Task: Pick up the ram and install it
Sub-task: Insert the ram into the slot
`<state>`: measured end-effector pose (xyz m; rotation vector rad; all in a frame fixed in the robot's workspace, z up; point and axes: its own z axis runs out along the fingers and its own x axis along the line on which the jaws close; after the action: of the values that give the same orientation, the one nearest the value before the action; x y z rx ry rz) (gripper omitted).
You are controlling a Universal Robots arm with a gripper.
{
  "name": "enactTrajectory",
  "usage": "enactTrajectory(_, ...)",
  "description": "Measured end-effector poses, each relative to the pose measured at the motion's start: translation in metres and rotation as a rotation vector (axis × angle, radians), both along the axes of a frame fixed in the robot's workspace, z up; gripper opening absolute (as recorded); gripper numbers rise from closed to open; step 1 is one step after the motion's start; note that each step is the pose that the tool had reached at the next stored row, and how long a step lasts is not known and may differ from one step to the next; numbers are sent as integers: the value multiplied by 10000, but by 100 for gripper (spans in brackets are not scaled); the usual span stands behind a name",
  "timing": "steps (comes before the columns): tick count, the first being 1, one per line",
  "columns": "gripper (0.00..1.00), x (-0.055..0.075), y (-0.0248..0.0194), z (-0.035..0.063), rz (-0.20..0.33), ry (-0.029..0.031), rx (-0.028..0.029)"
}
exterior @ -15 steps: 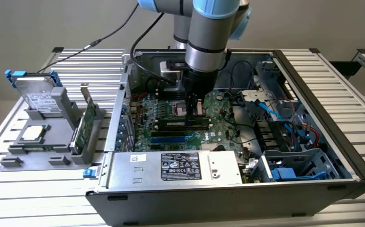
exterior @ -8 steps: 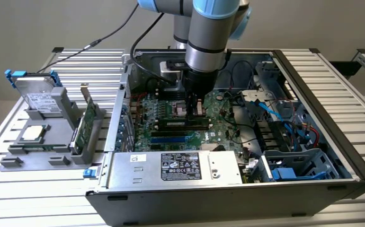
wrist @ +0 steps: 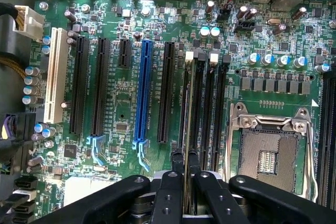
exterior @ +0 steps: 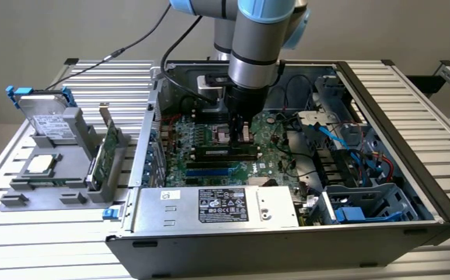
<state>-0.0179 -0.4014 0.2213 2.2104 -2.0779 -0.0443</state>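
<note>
Gripper [wrist: 185, 157] clamped on the ram [wrist: 188, 103], inside an open PC case.
Ram stands on edge between the fingers [wrist: 176, 162], lined along the memory slots [wrist: 214, 108] mid motherboard [wrist: 115, 145], just beside the CPU socket [wrist: 268, 161]; seated or not, cannot tell. Case [exterior: 427, 186] sits mid table [exterior: 419, 93], slatted metal. Grey holder [exterior: 49, 175] with parts near the table edge at the exterior view's left. Plain wall behind.

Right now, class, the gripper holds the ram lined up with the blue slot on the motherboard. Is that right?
Not quite. The gripper holds the ram lined up with the black memory slots beside the processor socket, not with the blue slot, which lies off to one side. The wrist view shows it.
</note>
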Motion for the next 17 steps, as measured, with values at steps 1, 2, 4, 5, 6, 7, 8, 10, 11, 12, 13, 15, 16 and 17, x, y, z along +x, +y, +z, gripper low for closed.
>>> enactTrajectory(1, 14, 0, 0, -1, 0, 0, -1)
enactTrajectory(2, 14, 0, 0, -3, 0, -1, 0)
enactTrajectory(4, 14, 0, 0, -9, 0, -1, 2)
enactTrajectory(5, 14, 0, 0, -10, 0, -1, 0)
enactTrajectory(6, 14, 0, 0, -10, 0, 0, -1)
enactTrajectory(7, 14, 0, 0, -11, 0, 0, -1)
enactTrajectory(8, 14, 0, 0, -12, 0, 0, 0)
enactTrajectory(10, 14, 0, 0, -13, 0, -1, 1)
enactTrajectory(11, 14, 0, 1, -14, 0, -1, 4)
enactTrajectory(12, 15, 0, 0, -14, 0, -1, 2)
enactTrajectory(13, 22, 0, 0, -15, 0, -1, 2)
enactTrajectory(15, 34, 0, 0, -16, 0, -1, 1)
enactTrajectory(16, 34, 0, 0, -16, 0, -1, 1)
enactTrajectory(17, 34, 0, 0, -16, 0, 0, 1)
